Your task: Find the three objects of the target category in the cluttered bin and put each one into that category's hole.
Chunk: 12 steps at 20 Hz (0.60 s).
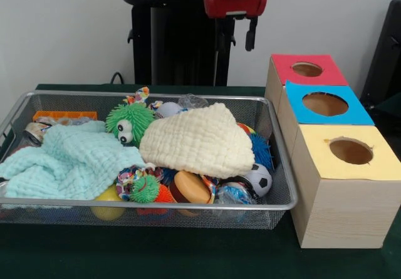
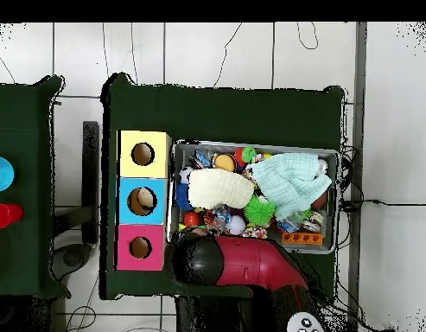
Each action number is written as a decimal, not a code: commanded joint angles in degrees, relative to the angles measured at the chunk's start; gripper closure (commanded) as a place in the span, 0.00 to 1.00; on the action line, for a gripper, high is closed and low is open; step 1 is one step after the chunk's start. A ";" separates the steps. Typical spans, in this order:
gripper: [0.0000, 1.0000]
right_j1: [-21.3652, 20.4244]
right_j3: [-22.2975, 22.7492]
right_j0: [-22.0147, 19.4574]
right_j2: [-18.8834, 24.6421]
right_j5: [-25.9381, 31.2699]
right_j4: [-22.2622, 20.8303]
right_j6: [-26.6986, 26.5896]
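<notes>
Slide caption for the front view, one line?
Sawyer gripper hangs above a wire-mesh bin of toys and two cloths, beside red, blue and yellow holed boxes.

Bin (image 1: pixel 25 97) beside box row (image 1: pixel 338 210)

I see even, diffuse room light in both views; the table (image 1: pixel 188 260) reads very dark, shadows beneath the bin (image 1: pixel 276 166) stay soft, no glare.

No readable text, labels or numbers anywhere.
</notes>
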 commanded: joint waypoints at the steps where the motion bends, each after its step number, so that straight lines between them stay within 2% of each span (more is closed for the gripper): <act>1: 0.00 5.58 -10.04 0.97 3.53 7.61 -3.28 -0.18; 12: 0.00 7.83 -16.00 1.82 2.84 10.43 -4.32 -0.87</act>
